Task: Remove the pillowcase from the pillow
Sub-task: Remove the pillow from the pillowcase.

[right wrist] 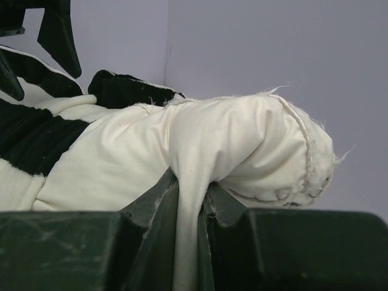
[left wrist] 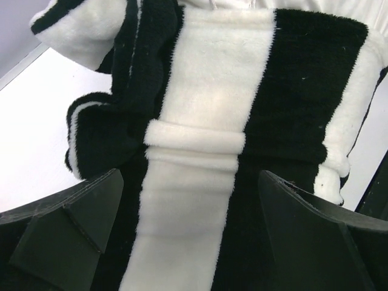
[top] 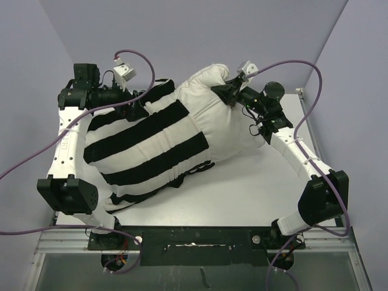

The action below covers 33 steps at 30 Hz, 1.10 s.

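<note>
Right gripper (right wrist: 189, 209): jaws closed on a pinched fold of white fabric just below a corner of the pillow (top: 225, 118). The corner bulges up and over the fingers, and its seam looks frayed, with loose threads showing.

Left gripper (left wrist: 189, 182): jaws spread wide, one on each side of a bunched end of the pillowcase (top: 145, 145), with a white stripe running between them. Nothing is clamped. It cannot be told from the wrist view whether the fingers (left wrist: 73, 212) rest on the pile or hang just above it.

Layout: the pillow lies diagonally across the table (top: 254, 188). Its right, far half is bare. Its left, near half is inside the striped cover, whose open edge crosses the pillow near the middle. Removal is judged to be about half done.

Risks from here:
- The cover is not anchored. If the pillow is pulled by the right arm alone, the fleecy cover would probably cling and be dragged along with it instead of sliding off.
- The right grip is on a thin fold near a worn seam. Under a hard pull the fold could slip out of the jaws, or the seam could fray further.
- If the left jaws are closed on a shallow bite of pile only, the cover could be lost as soon as tension comes on.
</note>
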Each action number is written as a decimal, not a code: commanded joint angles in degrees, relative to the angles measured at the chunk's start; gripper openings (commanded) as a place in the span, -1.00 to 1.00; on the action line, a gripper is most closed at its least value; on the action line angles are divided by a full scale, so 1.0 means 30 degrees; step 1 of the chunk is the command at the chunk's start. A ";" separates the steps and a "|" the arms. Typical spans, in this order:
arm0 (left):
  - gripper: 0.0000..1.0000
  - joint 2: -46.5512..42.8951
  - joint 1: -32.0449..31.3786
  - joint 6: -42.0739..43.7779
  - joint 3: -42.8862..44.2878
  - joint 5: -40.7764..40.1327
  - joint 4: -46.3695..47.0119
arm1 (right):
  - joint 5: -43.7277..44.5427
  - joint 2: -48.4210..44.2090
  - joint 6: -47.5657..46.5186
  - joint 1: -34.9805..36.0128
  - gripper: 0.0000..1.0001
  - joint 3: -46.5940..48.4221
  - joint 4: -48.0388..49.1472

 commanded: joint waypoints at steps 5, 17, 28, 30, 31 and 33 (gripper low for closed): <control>0.93 -0.0238 0.1967 -0.3280 0.0517 0.0404 0.3532 | -0.1225 -0.3238 -0.1188 -0.0111 -1.00 -0.0144 0.4302; 0.91 0.1051 0.1666 -0.4954 -0.0424 0.4410 0.3914 | -0.2354 -0.4263 -0.0462 0.0071 -1.00 0.0033 0.4855; -0.46 0.1732 0.2098 -0.3904 -0.1445 0.3692 0.4141 | -0.2961 -0.5287 -0.0330 0.0118 -1.00 -0.0546 0.4611; -0.80 0.1390 0.2055 -0.3949 -0.2047 0.3778 0.4524 | -0.2746 -0.5314 -0.0348 0.0088 -1.00 -0.0590 0.4404; -0.94 0.1227 0.2028 -0.3985 -0.2318 0.3739 0.4760 | -0.2654 -0.5309 -0.0342 0.0074 -1.00 -0.0586 0.4291; -1.00 0.0941 0.2047 -0.3981 -0.2688 0.3469 0.5057 | -0.2325 -0.5305 -0.0382 0.0050 -1.00 -0.0616 0.3908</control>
